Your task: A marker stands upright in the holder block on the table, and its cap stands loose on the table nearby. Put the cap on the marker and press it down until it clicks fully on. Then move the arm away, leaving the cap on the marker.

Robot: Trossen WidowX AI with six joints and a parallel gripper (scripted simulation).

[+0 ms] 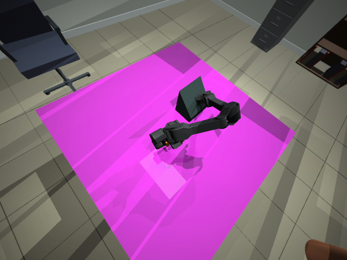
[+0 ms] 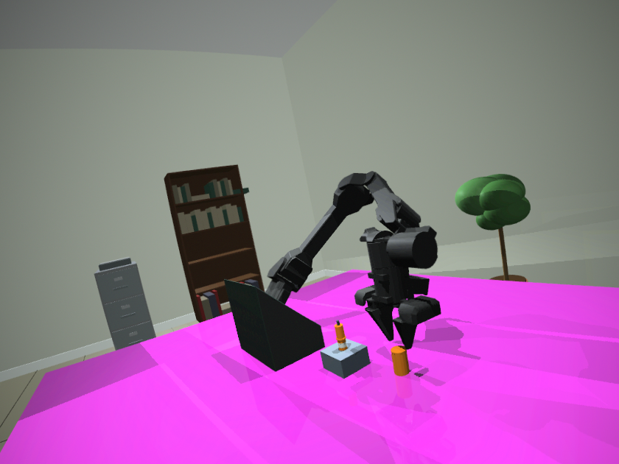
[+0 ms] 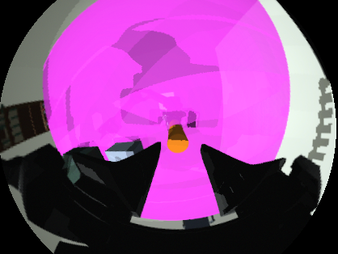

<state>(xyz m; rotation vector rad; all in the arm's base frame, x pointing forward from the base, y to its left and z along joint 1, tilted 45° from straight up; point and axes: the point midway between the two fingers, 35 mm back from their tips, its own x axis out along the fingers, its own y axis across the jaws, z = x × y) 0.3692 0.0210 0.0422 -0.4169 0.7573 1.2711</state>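
Note:
The orange cap (image 1: 166, 143) (image 2: 399, 361) (image 3: 178, 146) stands upright on the magenta table (image 1: 229, 173) (image 2: 209, 419) (image 3: 251, 93). My gripper (image 2: 399, 344) (image 3: 181, 146) is open and points down, its fingertips just above the cap's top. In the wrist view the cap shows between the two fingertips, slightly nearer the left one. Nothing is held. The orange marker (image 2: 340, 334) stands upright, dark tip up and uncapped, in the grey-blue holder block (image 2: 343, 362) (image 3: 120, 155), left of the cap in the exterior view. Marker and block are hidden behind the arm in the top view.
A dark green wedge (image 1: 190, 98) (image 2: 275, 331) stands beside the arm's base, behind and left of the holder block in the exterior view. A pale rectangle (image 1: 169, 183) lies on the table near the cap. A chair, cabinet, bookshelf and plant stand off the table.

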